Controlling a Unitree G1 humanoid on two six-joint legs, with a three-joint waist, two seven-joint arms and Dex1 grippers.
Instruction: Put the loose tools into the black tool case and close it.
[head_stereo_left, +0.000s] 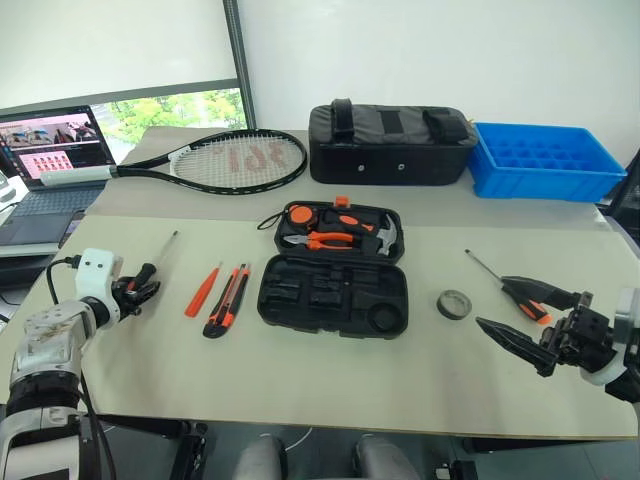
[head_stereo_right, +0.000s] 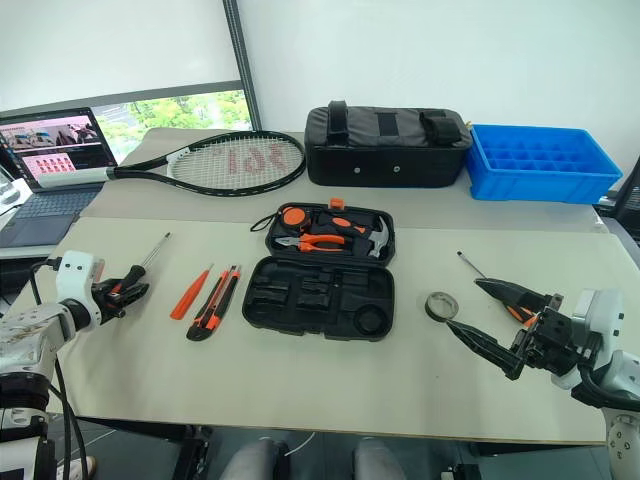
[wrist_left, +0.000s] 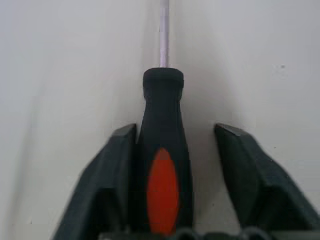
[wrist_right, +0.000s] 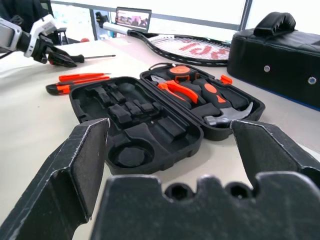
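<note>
While the black tool case (head_stereo_left: 333, 282) sits wide open in the middle of the surface (head_stereo_left: 330, 385), the loose stuff is spread out on both sides of it. Far left, the left tool (head_stereo_left: 143, 285) is down around the handle of an orange-and-black screwdriver (wrist_left: 162, 160). One finger (wrist_left: 107, 185) is right up against the handle, the other has a gap beside it, so it's half closed around it and not really clamped. The steel shaft points away across the surface. Next over, a small all-orange screwdriver (head_stereo_left: 203, 290) and the utility knife (head_stereo_left: 226, 300) lie side by side, just left of the case. The case's far half already holds pliers (head_stereo_left: 325, 240) and a hammer (head_stereo_left: 385, 238); the near half's slots look bare. Right of the case there's the small grey tape roll (head_stereo_left: 455, 304), then the second screwdriver (head_stereo_left: 505, 281), which partly sits behind the right tool (head_stereo_left: 520, 310). That one hovers with fingers spread wide apart, gripping nothing.
</note>
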